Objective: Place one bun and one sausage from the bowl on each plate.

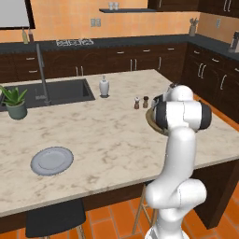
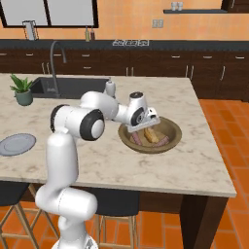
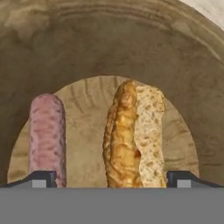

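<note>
where marble island (image 1: 107, 135) meets orange floor (image 2: 228, 146), dark cabinets (image 1: 140, 58)

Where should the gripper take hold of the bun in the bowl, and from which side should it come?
Probably at mid-length, from above. In the hand view the bun lies flat in the wooden bowl, its long axis running up the picture, between the two open fingertips. Closing across its narrow width suits that shape. The sausage lies close by one fingertip, so centre on the bun first.
</note>
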### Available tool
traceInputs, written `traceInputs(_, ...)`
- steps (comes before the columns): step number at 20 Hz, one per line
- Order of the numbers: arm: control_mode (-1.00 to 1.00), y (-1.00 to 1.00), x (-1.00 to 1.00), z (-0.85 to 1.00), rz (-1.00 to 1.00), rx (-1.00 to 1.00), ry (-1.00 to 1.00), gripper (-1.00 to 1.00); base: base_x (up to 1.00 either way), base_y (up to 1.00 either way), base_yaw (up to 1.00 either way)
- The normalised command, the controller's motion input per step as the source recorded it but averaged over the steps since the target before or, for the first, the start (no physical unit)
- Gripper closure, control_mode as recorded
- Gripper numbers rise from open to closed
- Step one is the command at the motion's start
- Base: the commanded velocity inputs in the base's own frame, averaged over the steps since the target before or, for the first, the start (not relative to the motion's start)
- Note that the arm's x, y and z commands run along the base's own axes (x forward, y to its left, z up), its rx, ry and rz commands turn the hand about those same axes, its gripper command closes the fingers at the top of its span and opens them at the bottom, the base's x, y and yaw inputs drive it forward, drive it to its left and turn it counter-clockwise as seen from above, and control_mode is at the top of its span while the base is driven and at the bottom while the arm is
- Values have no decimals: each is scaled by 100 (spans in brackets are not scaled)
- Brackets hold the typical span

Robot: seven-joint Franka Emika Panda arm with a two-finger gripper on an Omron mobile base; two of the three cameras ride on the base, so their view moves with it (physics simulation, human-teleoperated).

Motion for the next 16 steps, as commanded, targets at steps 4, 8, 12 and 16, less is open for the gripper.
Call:
traceInputs(4,-100,-34,47,-45,-5,0,0,-100,0,0,0)
traceInputs(8,-100,-23,3,-46,-2,0,0,-100,0,0,0)
traceInputs(12,-100,-2,0,-31,0,0,0,100,0,0,0)
traceInputs(16,-100,0,-20,1,0,0,-2,100,0,0,0)
